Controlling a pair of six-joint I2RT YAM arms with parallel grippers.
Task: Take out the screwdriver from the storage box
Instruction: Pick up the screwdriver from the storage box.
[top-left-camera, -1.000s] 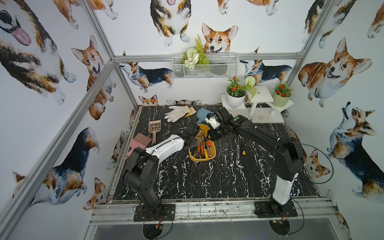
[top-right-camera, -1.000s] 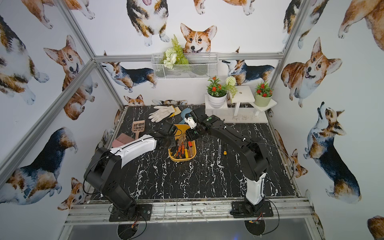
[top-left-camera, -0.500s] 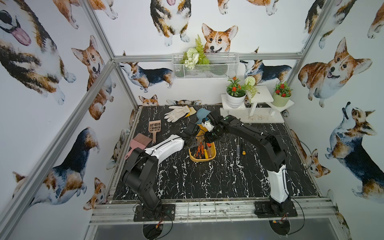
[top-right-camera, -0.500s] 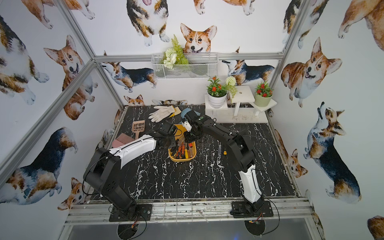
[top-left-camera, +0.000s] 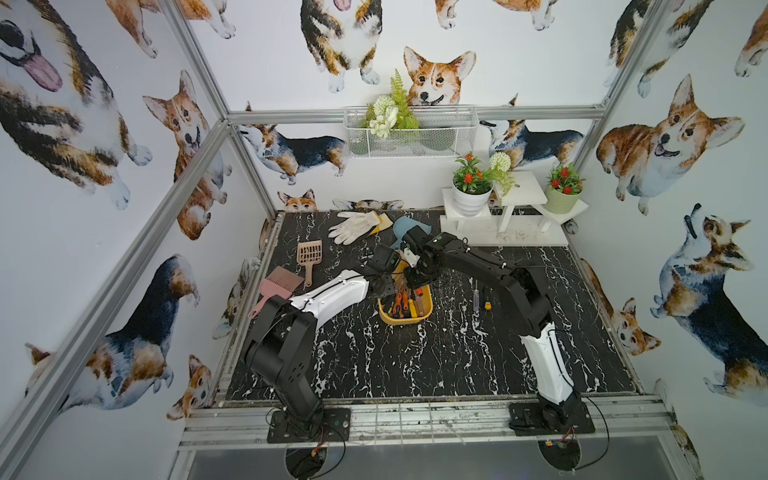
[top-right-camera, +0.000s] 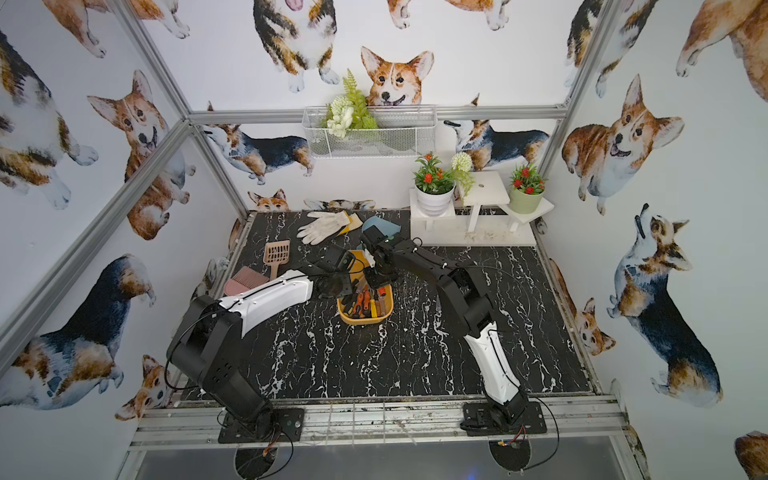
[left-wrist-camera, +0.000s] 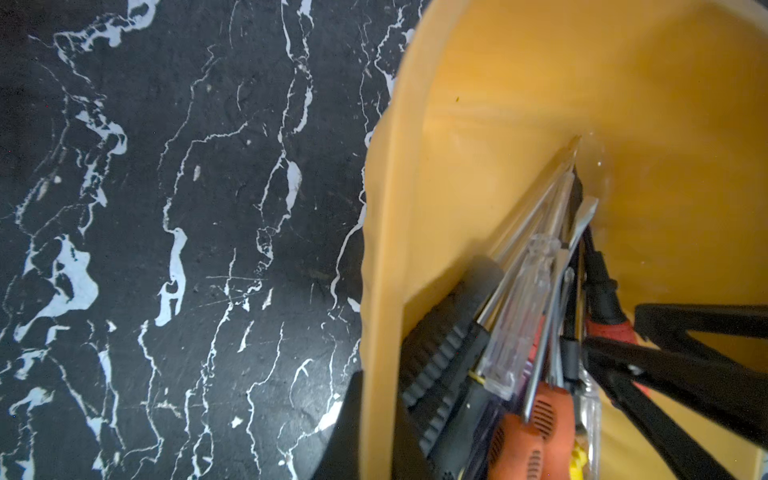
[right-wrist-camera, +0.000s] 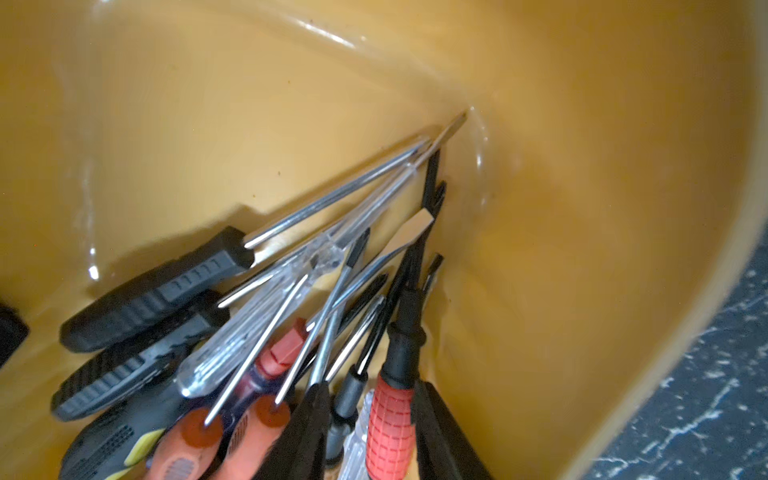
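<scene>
The left arm and right arm reach inward over the storage box. The left claw pinches its wall. The right claw dips inside, spread astride a red-handled screwdriver.

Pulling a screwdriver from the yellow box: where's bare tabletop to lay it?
Widest bare stretch: table between box and front rail. Also bare between right arm and right wall. Crowded: back left with gloves, scoop, brush; loose screwdriver beside box.
</scene>
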